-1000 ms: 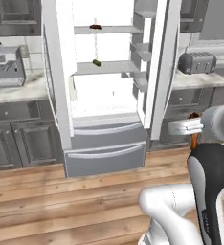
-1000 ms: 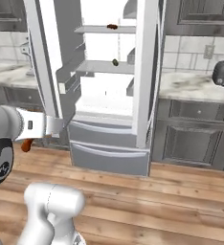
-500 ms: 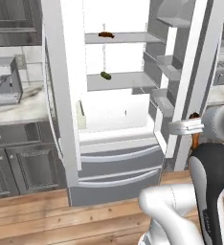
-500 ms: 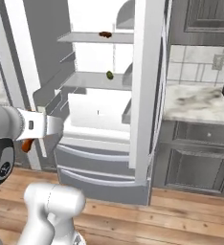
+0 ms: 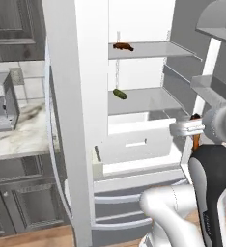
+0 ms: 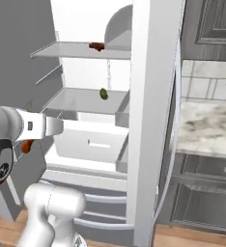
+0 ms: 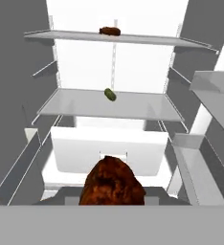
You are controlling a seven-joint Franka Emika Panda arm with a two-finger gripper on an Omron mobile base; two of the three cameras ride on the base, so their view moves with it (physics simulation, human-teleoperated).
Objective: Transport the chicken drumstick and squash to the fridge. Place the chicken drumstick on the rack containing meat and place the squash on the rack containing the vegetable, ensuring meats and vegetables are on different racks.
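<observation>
We carry the chicken drumstick (image 7: 112,182) pinched in the pincer (image 7: 112,203), facing the fridge (image 5: 134,144), bound for the meat (image 7: 109,31) shelf

The meat (image 7: 109,31) lies on the rack containing meat (image 7: 147,39); the vegetable (image 7: 110,94) on the lower shelf (image 7: 133,107).

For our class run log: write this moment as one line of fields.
gripper: shut on drumstick | fridge: open, arm in front | upper shelf: dark meat | lower shelf: green vegetable
</observation>
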